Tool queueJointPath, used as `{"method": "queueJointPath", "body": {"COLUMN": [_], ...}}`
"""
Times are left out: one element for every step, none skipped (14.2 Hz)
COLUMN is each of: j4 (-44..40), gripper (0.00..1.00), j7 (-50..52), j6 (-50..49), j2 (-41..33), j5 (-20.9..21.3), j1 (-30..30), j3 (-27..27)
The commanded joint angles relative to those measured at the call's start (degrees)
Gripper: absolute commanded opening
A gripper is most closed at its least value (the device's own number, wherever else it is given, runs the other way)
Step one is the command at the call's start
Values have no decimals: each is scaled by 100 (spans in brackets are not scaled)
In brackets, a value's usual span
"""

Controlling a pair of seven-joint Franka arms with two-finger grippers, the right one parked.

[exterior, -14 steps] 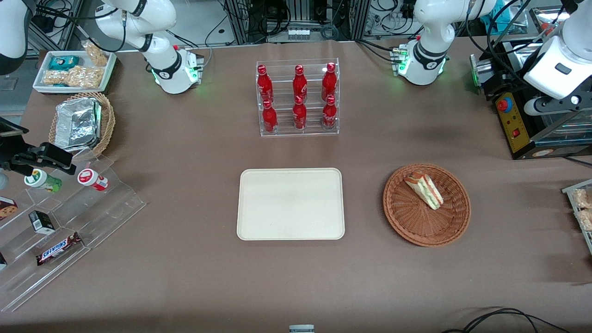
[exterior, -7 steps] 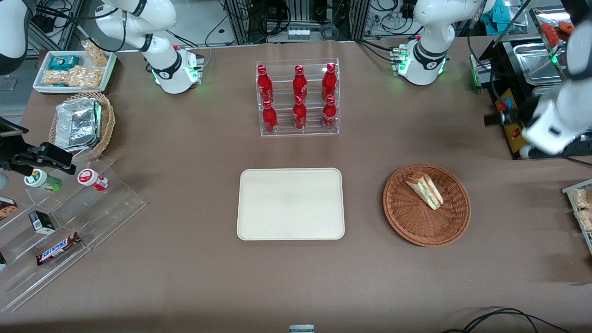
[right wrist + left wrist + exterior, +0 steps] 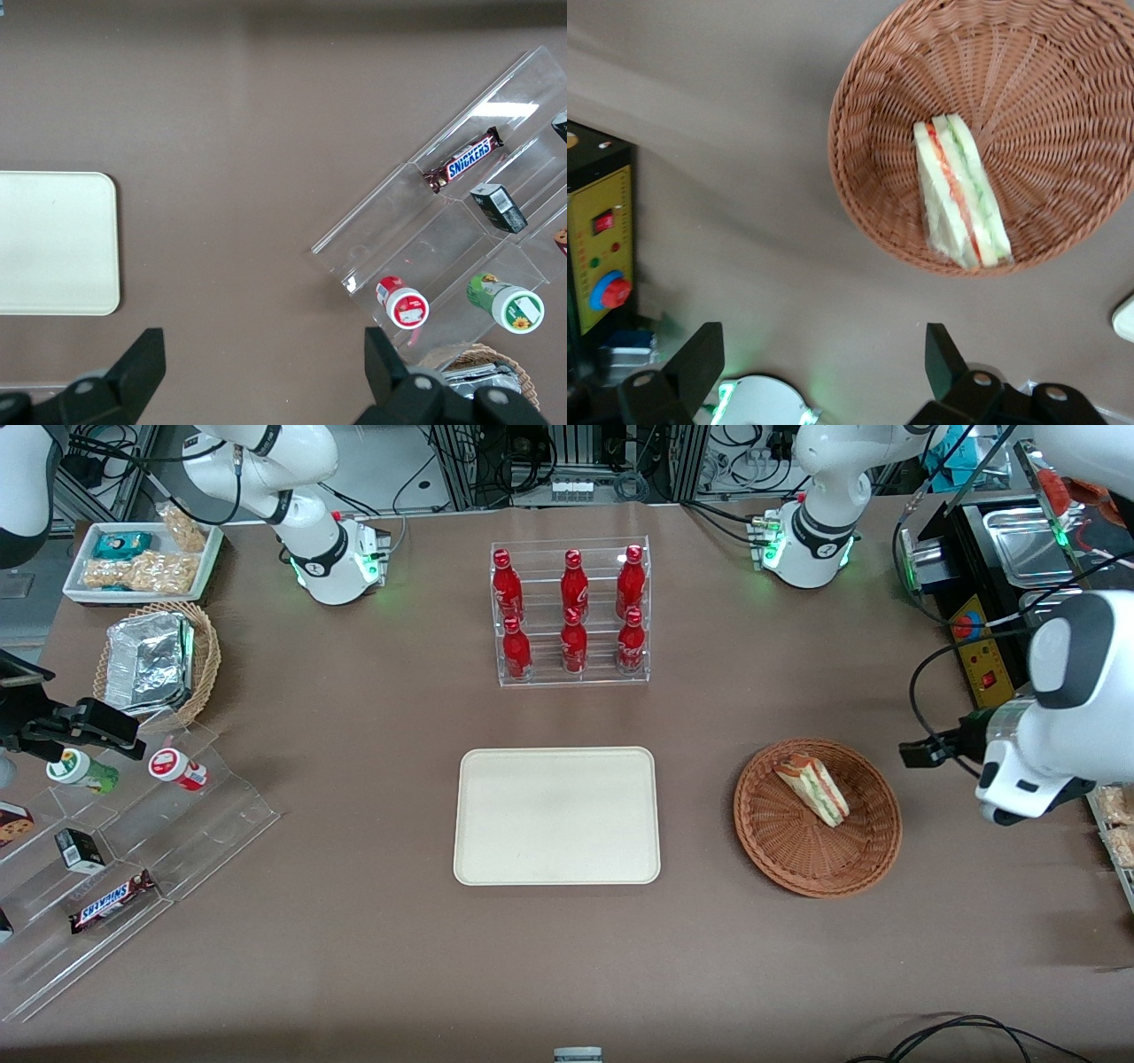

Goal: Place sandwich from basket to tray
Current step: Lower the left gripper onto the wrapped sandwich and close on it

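The wedge sandwich (image 3: 813, 788) (image 3: 961, 199) lies in the round reddish-brown basket (image 3: 780, 859) (image 3: 868, 204), toward its rim farther from the front camera. The cream tray (image 3: 556, 815) (image 3: 53, 243) rests flat beside the basket, toward the parked arm's end, with nothing on it. My left gripper (image 3: 930, 749) (image 3: 819, 359) hangs high above the table beside the basket, toward the working arm's end. It is open, its fingers spread wide with nothing between them, and it is apart from the basket and sandwich.
A clear rack of red bottles (image 3: 571, 611) stands farther from the front camera than the tray. A black control box with a red button (image 3: 979, 655) (image 3: 602, 257) sits close to my arm. A clear stepped snack stand (image 3: 133, 850) is toward the parked arm's end.
My left arm has swung down from above the black box, coming nearer the front camera and closer to the basket. Sandwich, basket and tray have not moved.
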State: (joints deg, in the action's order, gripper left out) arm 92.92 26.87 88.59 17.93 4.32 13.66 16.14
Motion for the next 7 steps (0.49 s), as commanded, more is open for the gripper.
{"method": "queueJointPath", "body": {"j4": [139, 139, 139, 139, 130, 139, 147], "gripper": [100, 100, 100, 100, 100, 100, 100], "j7": [282, 597, 878, 1177, 1441, 1800, 2300], "j6": [351, 483, 649, 799, 931, 1141, 1361], "j2": [191, 297, 394, 482, 579, 728, 868], "j5": [-37, -54, -81, -90, -98, -98, -90], "j1": [-30, -39, -39, -83, -188, -293, -390], "j3": [12, 20, 29, 55, 56, 56, 56]}}
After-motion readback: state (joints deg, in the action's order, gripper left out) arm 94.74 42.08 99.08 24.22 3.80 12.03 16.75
